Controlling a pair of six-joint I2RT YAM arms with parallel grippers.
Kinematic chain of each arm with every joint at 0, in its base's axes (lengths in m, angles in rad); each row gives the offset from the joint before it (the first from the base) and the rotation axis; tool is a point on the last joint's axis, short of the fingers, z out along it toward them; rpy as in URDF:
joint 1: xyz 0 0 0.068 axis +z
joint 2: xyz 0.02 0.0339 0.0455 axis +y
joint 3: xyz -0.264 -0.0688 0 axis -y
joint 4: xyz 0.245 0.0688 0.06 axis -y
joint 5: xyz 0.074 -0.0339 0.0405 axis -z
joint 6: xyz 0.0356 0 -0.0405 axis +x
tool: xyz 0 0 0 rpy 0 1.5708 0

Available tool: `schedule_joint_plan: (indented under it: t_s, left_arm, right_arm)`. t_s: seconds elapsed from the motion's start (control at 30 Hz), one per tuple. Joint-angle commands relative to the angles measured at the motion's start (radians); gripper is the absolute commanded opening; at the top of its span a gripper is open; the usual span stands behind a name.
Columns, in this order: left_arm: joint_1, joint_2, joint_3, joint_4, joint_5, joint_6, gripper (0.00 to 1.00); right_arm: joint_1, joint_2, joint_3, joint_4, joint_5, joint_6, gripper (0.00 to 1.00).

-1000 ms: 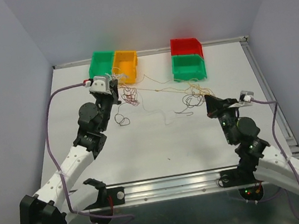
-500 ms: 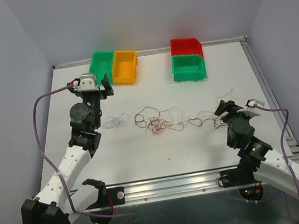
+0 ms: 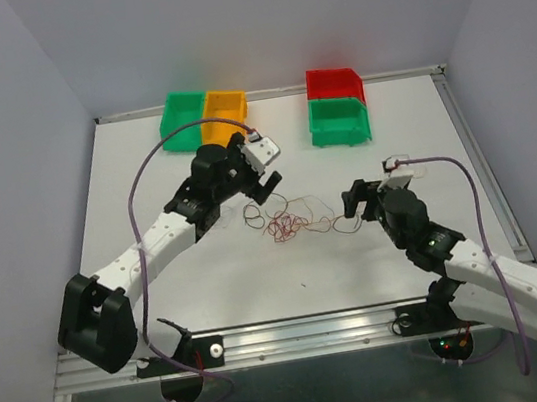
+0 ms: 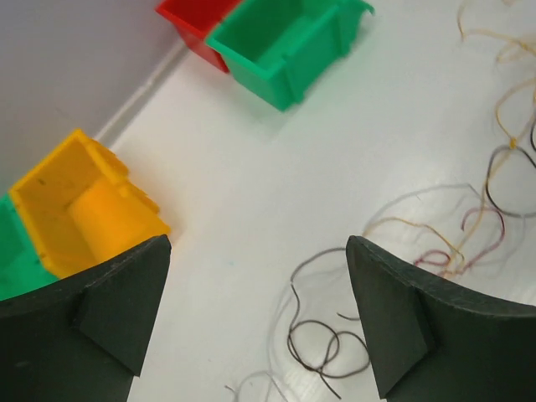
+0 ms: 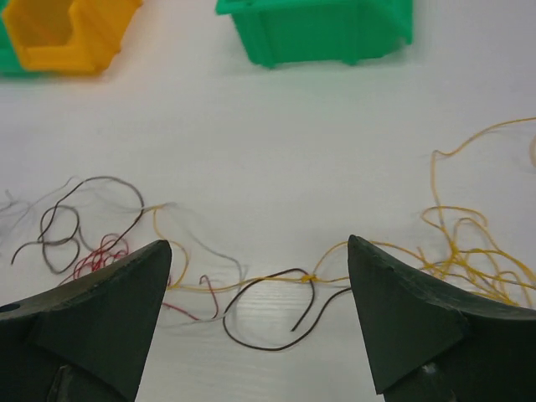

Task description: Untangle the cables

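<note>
- Left gripper [image 3: 258, 187]: jaws are seen spread wide in its wrist view, with nothing held between them; it is positioned over the table [image 3: 210, 280], near the yellow bin [image 3: 226, 106], on that bin's near side
- Right gripper [image 3: 360, 202]: jaws are likewise spread wide, with nothing gripped; it is pointed toward the middle of the table, facing the left gripper
- Cables [image 3: 290, 223]: found lying loose on the table in a ragged chain between the two grippers, touched by neither
- Red curls are noted at the middle of the chain, a dark loop at its left end near the left gripper, and thin yellow and tan strands toward the right gripper
- Right wrist view: a dark loop is seen crossed by a yellow strand at a small knot, straight ahead between the jaws; a denser yellow bunch lies to the right
- Left wrist view: a dark double loop lies below the open jaws, with tan and pinkish strands to its right
- Strands are interlaced; separate cables cannot be counted
- Bins at the far edge: left green bin [image 3: 179, 120] touching the yellow bin; red bin [image 3: 331, 80] directly behind the right green bin [image 3: 338, 122]
</note>
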Motion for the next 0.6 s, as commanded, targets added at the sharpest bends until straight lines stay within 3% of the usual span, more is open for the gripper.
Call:
schedule_joint_plan:
  t_s: [0.0,0.2,0.5,0.57]
  left_arm:
    - [-0.070,0.058,0.078,-0.231,-0.003,0.121,0.98]
    - [-0.070,0.160,0.130,-0.352,0.057,0.133,0.98]
    - [-0.044,0.263,0.159,-0.280,-0.280,0.082,0.96]
    - [0.011,0.274,0.175,-0.300,-0.281,0.073,0.93]
  right_arm:
    - [0.002,0.069,0.085,0.001,-0.288,-0.058,0.91]
    - [0.002,0.167,0.122,0.009,-0.266,-0.060,0.91]
    - [0.002,0.166,0.107,0.055,-0.256,-0.066,0.91]
    - [0.002,0.161,0.099,0.058,-0.247,-0.068,0.91]
